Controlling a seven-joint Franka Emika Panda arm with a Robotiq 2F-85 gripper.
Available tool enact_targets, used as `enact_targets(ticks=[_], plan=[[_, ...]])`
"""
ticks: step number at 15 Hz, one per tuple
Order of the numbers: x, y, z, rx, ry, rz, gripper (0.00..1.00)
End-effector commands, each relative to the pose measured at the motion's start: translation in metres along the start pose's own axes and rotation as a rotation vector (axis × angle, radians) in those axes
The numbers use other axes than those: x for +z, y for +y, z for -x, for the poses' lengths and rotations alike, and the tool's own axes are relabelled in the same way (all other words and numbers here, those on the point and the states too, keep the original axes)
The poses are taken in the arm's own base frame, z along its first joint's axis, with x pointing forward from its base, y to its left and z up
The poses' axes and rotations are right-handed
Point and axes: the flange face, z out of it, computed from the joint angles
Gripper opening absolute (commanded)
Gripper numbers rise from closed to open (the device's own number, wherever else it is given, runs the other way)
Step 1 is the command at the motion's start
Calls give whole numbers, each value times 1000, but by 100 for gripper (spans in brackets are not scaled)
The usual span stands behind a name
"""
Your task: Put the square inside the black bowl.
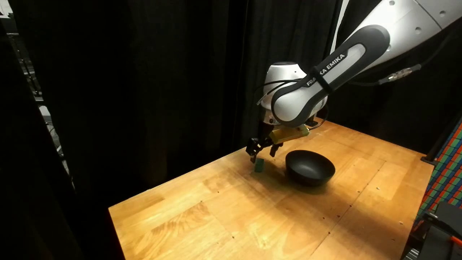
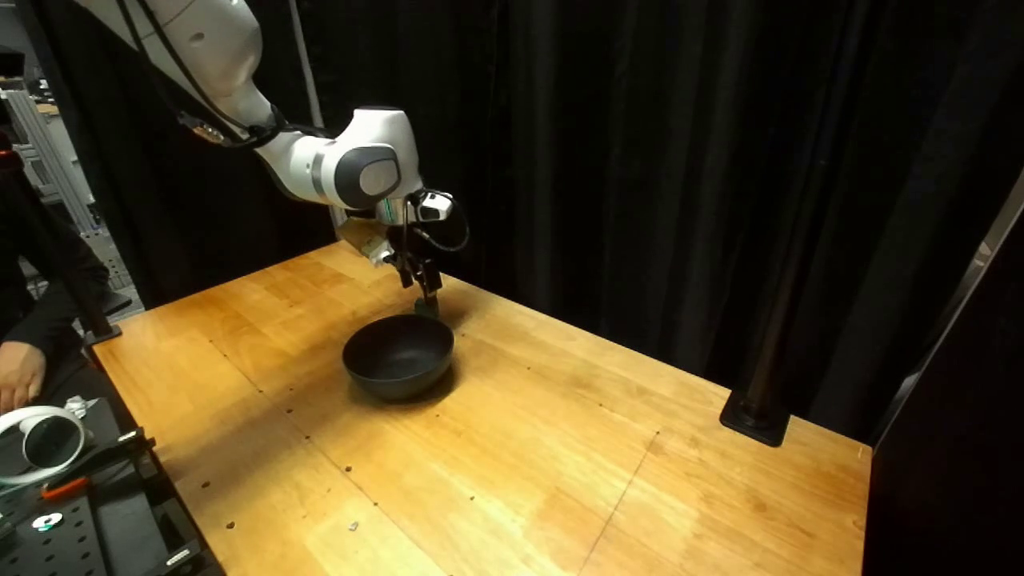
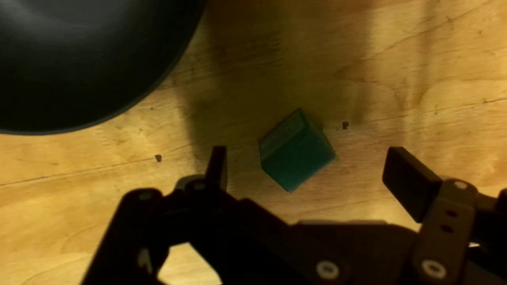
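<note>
Claw [image 3: 309, 166] spread, empty, near green cube [image 3: 296, 152] (approach looks nearly done); grasping and dropping into black bowl [image 1: 310, 168] remain.

wooden table [image 1: 267, 220], dark post [image 2: 754, 418] at its edge, black curtains [image 1: 144, 90], white ringed device [image 2: 53, 442]

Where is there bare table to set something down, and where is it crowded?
In an exterior view, bare tabletop spans from the black bowl to the post base; also, in an exterior view, from the green block to the corner at picture left. It is crowded around the block: the open gripper hangs over it, the bowl close by.
</note>
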Motion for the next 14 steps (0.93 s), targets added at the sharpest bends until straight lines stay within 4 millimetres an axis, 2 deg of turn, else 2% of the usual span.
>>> enact_targets(ticks=[1,2,3,4,6,10,12,14], plan=[[16,-8,-17,30,11,-19,100],[19,-9,-17,38,4,-18,100],[23,-8,-18,41,-2,-9,75],[25,-7,-18,46,-8,-3,73],[28,-5,-17,59,-11,3,56],[22,-3,-16,94,-17,-9,27],[15,-7,-11,96,-38,-3,26],[0,-11,-7,85,-44,32,26]])
